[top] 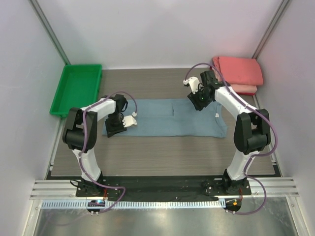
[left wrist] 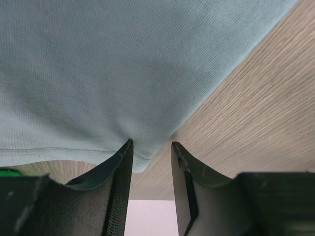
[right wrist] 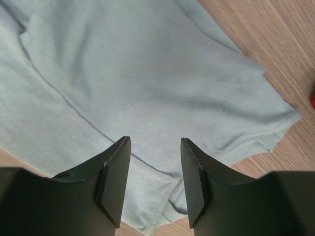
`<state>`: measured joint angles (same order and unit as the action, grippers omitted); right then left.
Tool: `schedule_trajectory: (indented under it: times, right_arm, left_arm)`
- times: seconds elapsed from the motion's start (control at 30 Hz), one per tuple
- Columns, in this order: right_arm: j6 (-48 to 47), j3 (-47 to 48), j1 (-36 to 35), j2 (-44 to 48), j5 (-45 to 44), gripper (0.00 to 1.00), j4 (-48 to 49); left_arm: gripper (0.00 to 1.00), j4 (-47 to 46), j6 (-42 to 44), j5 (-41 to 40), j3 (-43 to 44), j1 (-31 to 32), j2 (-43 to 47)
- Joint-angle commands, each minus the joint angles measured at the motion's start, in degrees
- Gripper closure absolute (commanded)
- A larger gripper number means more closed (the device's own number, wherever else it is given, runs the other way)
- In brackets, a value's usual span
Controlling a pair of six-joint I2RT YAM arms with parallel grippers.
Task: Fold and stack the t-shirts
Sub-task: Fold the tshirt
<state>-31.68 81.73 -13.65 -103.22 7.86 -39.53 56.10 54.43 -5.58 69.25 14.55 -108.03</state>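
A dusty blue-grey t-shirt (top: 167,118) lies flat as a long strip across the middle of the table, with a small white label (top: 217,114) near its right end. My left gripper (top: 114,130) is low at the shirt's near left corner. In the left wrist view its jaws (left wrist: 150,145) are open, and the corner of the cloth (left wrist: 140,157) reaches between the fingertips. My right gripper (top: 198,102) hovers over the far right edge. Its jaws (right wrist: 155,140) are open above the shirt's hem (right wrist: 162,206). Folded coral-red t-shirts (top: 238,73) are stacked at the back right.
A green plastic tray (top: 76,88) stands at the back left, partly over the table's left edge. White walls close in on three sides. Bare wood-grain table (top: 162,155) lies between the shirt and the arm bases.
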Motion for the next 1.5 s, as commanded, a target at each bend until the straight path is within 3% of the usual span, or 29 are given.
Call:
schedule_trajectory:
  times: [0.0, 0.07, 0.1, 0.2, 0.53, 0.77, 0.97, 1.2, 1.47]
  right_arm:
    - [1.53, 0.62, 2.83, 3.12, -2.14, 0.49, 2.61]
    - [2.23, 1.76, 5.47, 0.41, -1.36, 0.49, 3.84]
    - [2.24, 2.72, 6.08, -1.09, -1.27, 0.5, 3.84]
    - [2.76, 7.02, 8.28, -6.0, 0.13, 0.5, 3.76]
    - [3.55, 21.27, 9.26, -17.62, 4.62, 0.5, 0.77]
    - [4.43, 22.42, 9.34, -18.51, 7.96, 0.51, -0.03]
    - [3.84, 30.31, 7.68, -21.57, 14.64, 0.55, -1.51]
    - [-3.99, 31.64, 1.88, -25.53, 13.59, 0.6, -6.08]
    - [-4.79, 32.08, -0.24, -27.21, 13.24, 0.63, -7.58]
  left_arm:
    - [0.62, -1.68, 0.15, -0.39, -1.57, -0.31, 0.45]
    - [0.69, -2.74, -0.55, -1.18, -1.93, -0.31, -0.34]
    - [0.83, -3.27, -1.17, -1.36, -1.49, -0.31, -1.04]
    - [1.0, -2.49, -3.54, -1.8, 0.09, -0.31, -4.03]
    - [1.0, -1.08, -7.15, -1.01, 1.94, -0.31, -3.42]
    - [1.0, -0.11, -8.2, -0.92, 1.59, -0.31, -2.54]
    - [1.0, 0.24, -9.35, -0.48, 1.59, -0.13, -2.89]
    - [1.0, 0.59, -11.1, 0.13, 2.73, 0.13, -3.42]
    - [1.0, 0.6, -12.6, 1.1, 3.43, 0.66, -3.5]
